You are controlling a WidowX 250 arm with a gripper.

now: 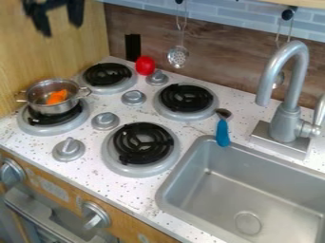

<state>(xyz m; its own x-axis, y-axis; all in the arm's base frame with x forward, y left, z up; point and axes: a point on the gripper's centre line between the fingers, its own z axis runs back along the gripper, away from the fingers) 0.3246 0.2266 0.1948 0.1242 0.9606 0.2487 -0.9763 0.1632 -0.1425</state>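
Silver pot (53, 108), seemingly metal, two-handled.

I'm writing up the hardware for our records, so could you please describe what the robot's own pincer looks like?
The pincer is black all over, with two chunky, elongated fingers joined by an equally black body. Their ends look narrower than their upper parts. I can't make out any cables, markings or coloured parts on it.

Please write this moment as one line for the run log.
gripper upper left, open | pot on left burner, orange piece inside | blue-handled tool by sink | red object near back knob
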